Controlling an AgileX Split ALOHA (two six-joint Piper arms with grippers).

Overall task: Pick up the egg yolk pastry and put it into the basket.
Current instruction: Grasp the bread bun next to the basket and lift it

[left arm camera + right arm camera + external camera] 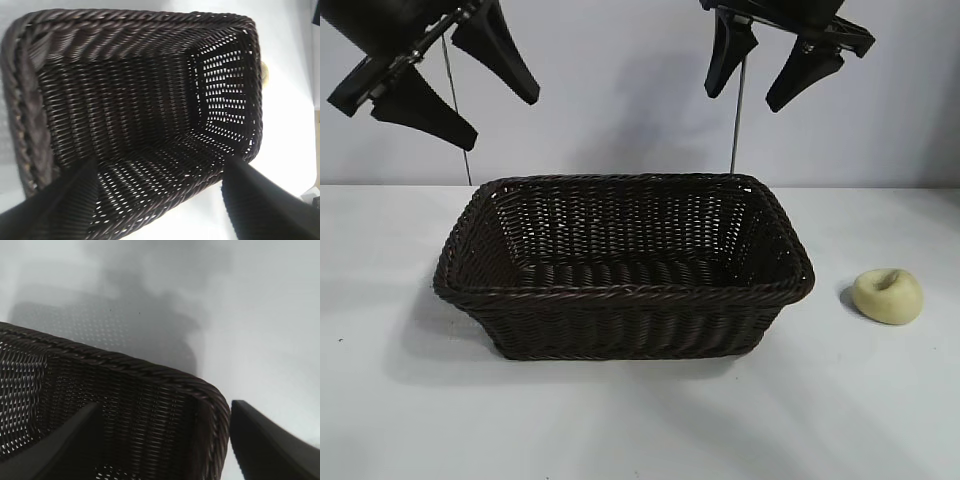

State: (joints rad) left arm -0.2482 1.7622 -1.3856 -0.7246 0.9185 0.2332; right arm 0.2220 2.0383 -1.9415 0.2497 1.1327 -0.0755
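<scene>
The egg yolk pastry (pixel 888 295), a small pale yellow bun with a dimple on top, lies on the white table right of the basket. The dark brown wicker basket (pixel 620 293) stands in the middle of the table and holds nothing. It fills the left wrist view (pixel 135 30), where a sliver of the pastry (pixel 266 74) peeks past its far wall. Its corner shows in the right wrist view (pixel 165 377). My left gripper (pixel 470 95) hangs open, high above the basket's left end. My right gripper (pixel 760 75) hangs open, high above the basket's right rear corner.
The white table (pixel 640 420) runs to a pale wall behind. Two thin vertical rods (pixel 737 110) stand behind the basket.
</scene>
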